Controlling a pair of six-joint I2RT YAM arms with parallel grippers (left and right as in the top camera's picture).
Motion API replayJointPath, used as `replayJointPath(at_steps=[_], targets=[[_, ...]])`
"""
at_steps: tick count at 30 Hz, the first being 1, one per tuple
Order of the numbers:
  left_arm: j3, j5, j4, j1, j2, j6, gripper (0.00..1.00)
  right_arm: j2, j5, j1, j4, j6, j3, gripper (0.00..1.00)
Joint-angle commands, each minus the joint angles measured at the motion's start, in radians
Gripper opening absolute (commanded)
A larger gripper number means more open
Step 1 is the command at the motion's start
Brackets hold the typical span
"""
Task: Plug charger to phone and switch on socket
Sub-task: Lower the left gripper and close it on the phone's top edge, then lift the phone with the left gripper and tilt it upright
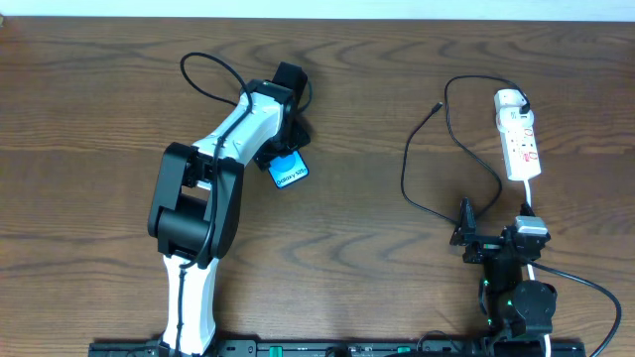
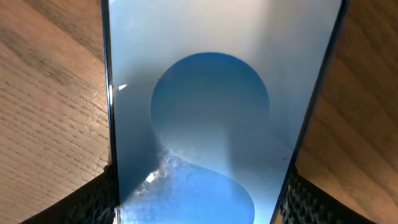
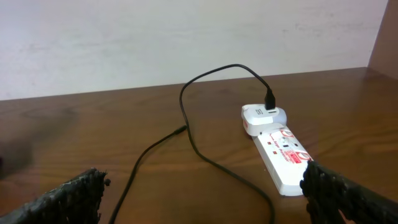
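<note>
The phone point(image 1: 289, 173), with a cyan-blue screen, lies left of centre and fills the left wrist view point(image 2: 211, 93). My left gripper point(image 1: 286, 127) point(image 2: 199, 202) is shut on the phone, one finger pressed on each long edge. The charger point(image 1: 405, 171) is a thin black cable looping over the table from the white plug, with its free connector point(image 1: 438, 105) point(image 3: 181, 129) lying loose. The socket point(image 1: 520, 139) point(image 3: 281, 152) lies at the far right. My right gripper point(image 1: 491, 226) point(image 3: 205, 193) is open and empty, just in front of the socket's near end, with the cable lying on the table below it.
A thicker white cord point(image 1: 533, 198) runs from the socket's near end toward the right arm's base. A black arm cable point(image 1: 595, 288) arcs at the front right. A pale wall point(image 3: 186, 37) stands behind the table's far edge.
</note>
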Motion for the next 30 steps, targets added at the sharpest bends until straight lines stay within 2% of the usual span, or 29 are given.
replayJointPath(at_steps=[1, 12, 18, 30], targets=[[-0.003, 0.033, -0.024, -0.003, 0.037, 0.027, 0.72, -0.009, -0.002, 0.005, -0.005, -0.013, -0.001, 0.99], [-0.003, 0.039, -0.034, -0.003, -0.116, 0.038, 0.71, -0.009, -0.002, 0.005, -0.005, -0.013, -0.001, 0.99], [-0.003, 0.11, -0.054, -0.003, -0.193, 0.038, 0.71, -0.009, -0.002, 0.005, -0.005, -0.013, -0.001, 0.99], [-0.003, 0.152, -0.064, -0.003, -0.219, 0.057, 0.71, -0.009, -0.002, 0.005, -0.005, -0.013, -0.001, 0.99]])
